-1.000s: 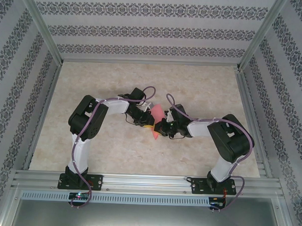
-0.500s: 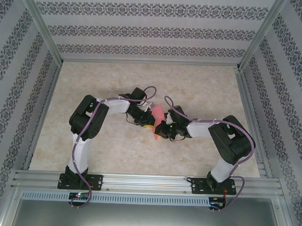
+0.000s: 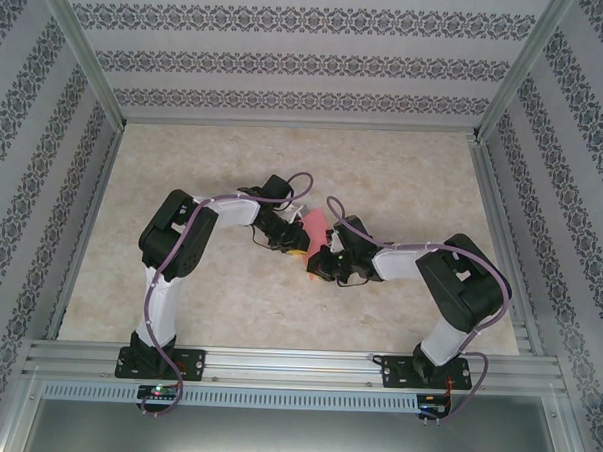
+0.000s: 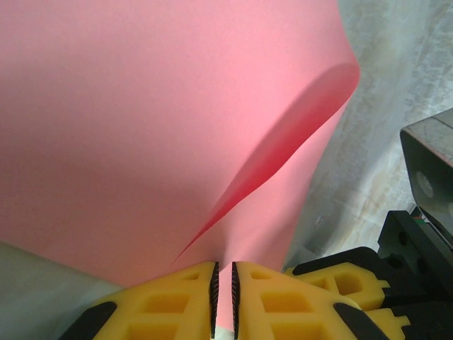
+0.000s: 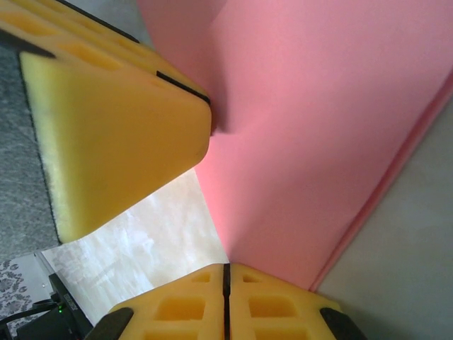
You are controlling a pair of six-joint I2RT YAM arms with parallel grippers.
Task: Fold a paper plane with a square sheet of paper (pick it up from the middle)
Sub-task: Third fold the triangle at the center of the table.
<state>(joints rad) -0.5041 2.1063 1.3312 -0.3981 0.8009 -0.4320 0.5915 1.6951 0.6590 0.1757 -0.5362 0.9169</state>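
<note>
The paper hung in the middle of the top view. The left gripper pinched its bottom edge, and the right gripper pinched it too. It looked light, thin and bendy, easy to crumple, so edges were best held softly.

I log a beige marbled tabletop. Walls with striped floral wallpaper stand along its far, left and right edges. Metal frame posts rise from the far corners. A grooved metal rail runs along the near edge.
</note>
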